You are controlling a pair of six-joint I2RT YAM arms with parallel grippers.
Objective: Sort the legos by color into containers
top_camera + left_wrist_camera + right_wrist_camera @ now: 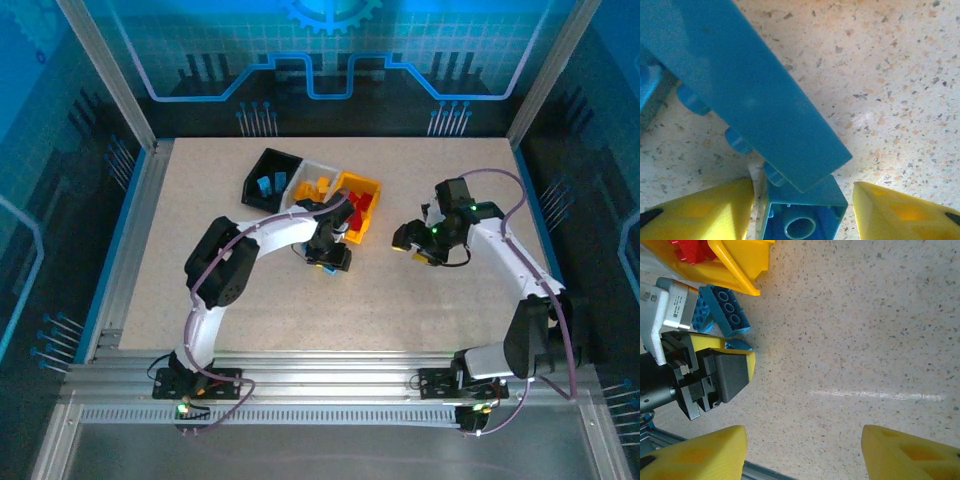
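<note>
The containers stand in a joined row at the back: a black bin [262, 165] with light blue legos, a white bin [305, 170] with yellow-orange ones, and a yellow-orange bin [350, 232] with red ones. My left gripper [328, 255] is low over the table just in front of them. A small light blue lego [807, 200] lies hollow side up between its yellow fingers [700, 215], with a thin gap on each side. A longer light blue lego [755, 85] leans across it. My right gripper [802, 455] is open above bare table.
In the right wrist view, more blue legos [725, 310] lie beside the yellow-orange bin's corner [740, 265], close to the left gripper's black body [715, 375]. Open speckled tabletop [300, 320] spreads toward the near edge, and metal rails frame the table.
</note>
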